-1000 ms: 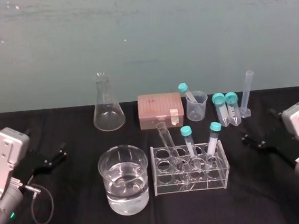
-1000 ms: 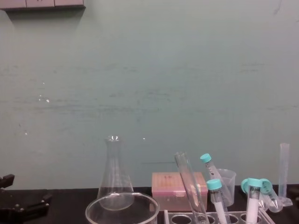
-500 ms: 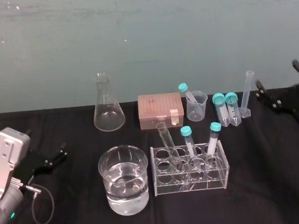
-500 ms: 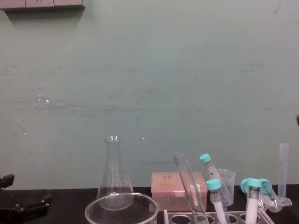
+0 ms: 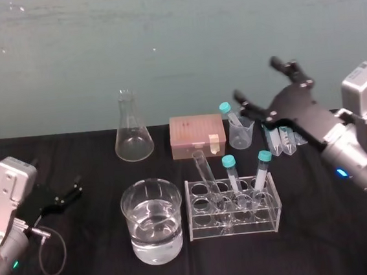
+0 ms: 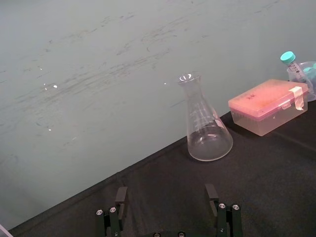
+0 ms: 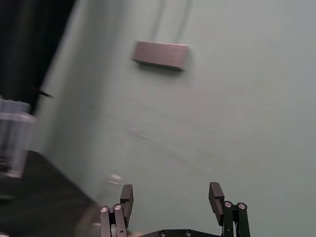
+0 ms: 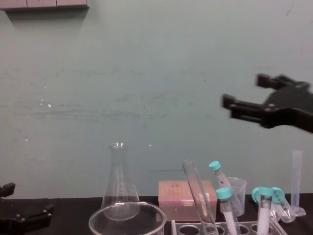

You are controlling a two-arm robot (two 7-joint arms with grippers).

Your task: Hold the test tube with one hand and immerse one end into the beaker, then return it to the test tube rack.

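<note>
Over on the far left we have the left end effector, long black fingers on a silver arm. It sits low over the black bench with its fingers spread apart and nothing between them. Moving in, we see the very wide clear glass beaker, part-filled with clear liquid, near the front, and behind it the clear conical flask. Just right of the beaker sits the pale translucent test tube rack. And there's our long, clear, uncapped glass test tube, standing in the rack's left end with its top tilted toward the left. Two teal-capped tubes stand in holes to its right, and the pink box lies behind the rack. Over on the right, the right end effector hangs high above the bench's back right. Its fingers are wide apart, holding nothing, well apart from the test tube.
</note>
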